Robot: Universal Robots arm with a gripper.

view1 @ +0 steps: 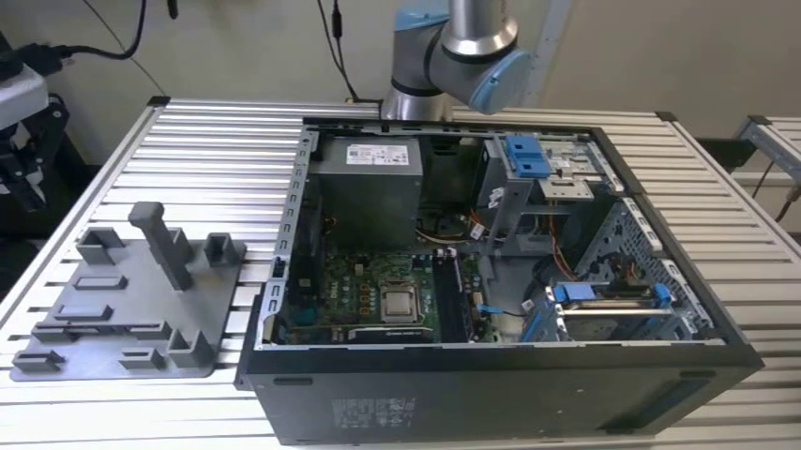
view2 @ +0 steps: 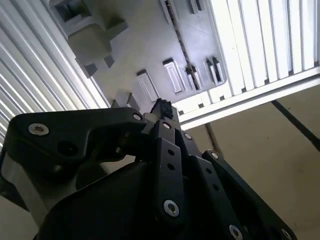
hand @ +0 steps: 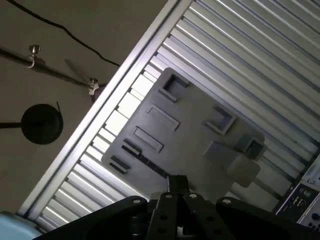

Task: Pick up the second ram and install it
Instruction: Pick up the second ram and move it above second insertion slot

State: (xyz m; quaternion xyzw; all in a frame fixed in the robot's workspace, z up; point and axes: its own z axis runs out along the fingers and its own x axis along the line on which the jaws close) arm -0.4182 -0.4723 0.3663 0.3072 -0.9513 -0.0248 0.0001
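Overhead, end effector (hand: 177,183) pinched closed, above grey holder tray (hand: 192,137).

The arm (view1: 457,42) showed a silver tube and a grey joint with a blue cap at the top of the exterior view. In both wrist views the black gripper (view2: 163,109) (hand: 177,184) pointed down, its linked fingers (view2: 165,150) drawn together at the tips.

Tray (view1: 144,305) is grey; table (view1: 213,150) ribbed, seemingly silver.
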